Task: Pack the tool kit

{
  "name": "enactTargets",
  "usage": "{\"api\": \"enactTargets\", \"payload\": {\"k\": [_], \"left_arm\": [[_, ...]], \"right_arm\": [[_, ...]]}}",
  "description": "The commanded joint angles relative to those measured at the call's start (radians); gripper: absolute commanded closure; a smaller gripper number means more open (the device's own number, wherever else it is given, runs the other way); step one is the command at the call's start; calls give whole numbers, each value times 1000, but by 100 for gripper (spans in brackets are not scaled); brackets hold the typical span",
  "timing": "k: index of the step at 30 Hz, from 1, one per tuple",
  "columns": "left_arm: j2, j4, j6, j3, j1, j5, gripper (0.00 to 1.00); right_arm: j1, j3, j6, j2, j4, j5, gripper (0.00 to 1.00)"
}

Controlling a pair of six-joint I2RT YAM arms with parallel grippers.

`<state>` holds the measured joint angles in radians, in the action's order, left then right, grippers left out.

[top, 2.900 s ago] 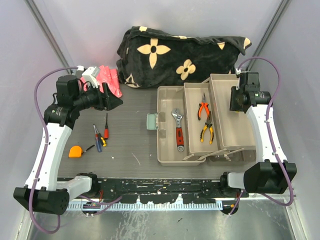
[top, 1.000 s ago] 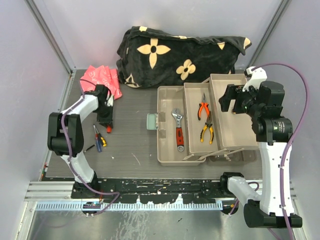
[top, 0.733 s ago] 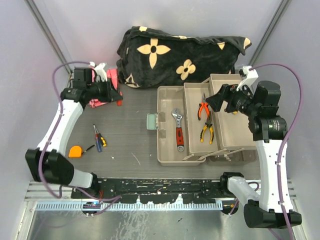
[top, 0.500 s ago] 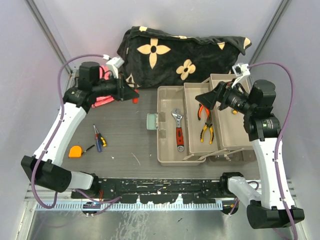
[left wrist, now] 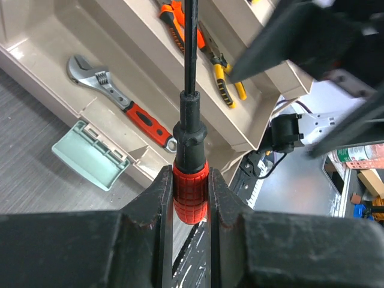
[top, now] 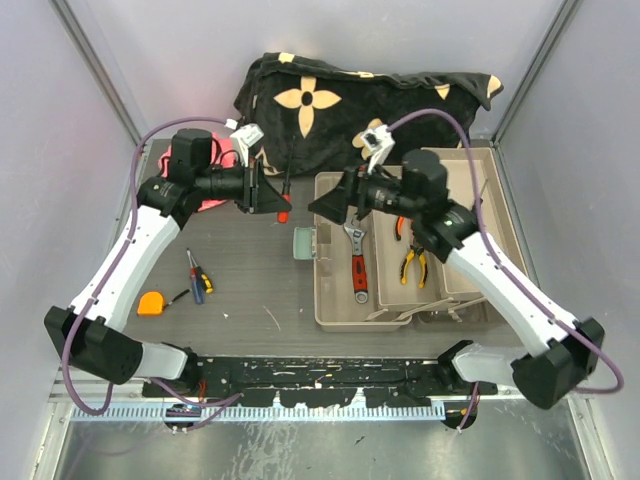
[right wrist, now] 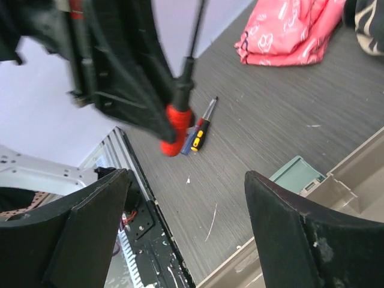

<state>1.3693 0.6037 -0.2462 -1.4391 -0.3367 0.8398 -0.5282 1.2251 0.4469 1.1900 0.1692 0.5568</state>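
The tool kit's beige toolbox (top: 335, 300) lies open with its trays folded out. A red-handled wrench (top: 356, 258) lies in its left compartment and yellow-handled pliers (top: 412, 262) in the middle tray. My left gripper (top: 272, 196) hangs just left of the box, shut on the handle of a red-handled screwdriver (left wrist: 191, 191) whose black shaft points away. My right gripper (top: 322, 203) hovers over the box's left edge, open and empty, facing the left gripper. Two small screwdrivers (top: 200, 274) and an orange tape measure (top: 150, 303) lie on the table at left.
A black flower-patterned blanket (top: 360, 110) is heaped at the back. A pink bag (right wrist: 294, 30) lies at the back left, partly behind my left arm. The box's green latch (top: 304, 243) sticks out from its left wall. The wrench (left wrist: 114, 99) and orange pliers (left wrist: 180, 30) show below the left gripper.
My left gripper has carried the red-handled screwdriver rightwards, up to the toolbox. My right arm has swung left across the trays and now faces the left gripper, still open.
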Motion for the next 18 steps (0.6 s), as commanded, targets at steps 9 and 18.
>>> {"api": "enactTargets", "payload": {"k": [9, 18], "left_arm": [[-90, -9, 23, 32, -28, 83, 100], [-76, 4, 41, 24, -44, 85, 100]], "right_arm": [[-76, 24, -2, 115, -262, -170, 17], [-80, 24, 46, 136, -334, -117, 20]]}}
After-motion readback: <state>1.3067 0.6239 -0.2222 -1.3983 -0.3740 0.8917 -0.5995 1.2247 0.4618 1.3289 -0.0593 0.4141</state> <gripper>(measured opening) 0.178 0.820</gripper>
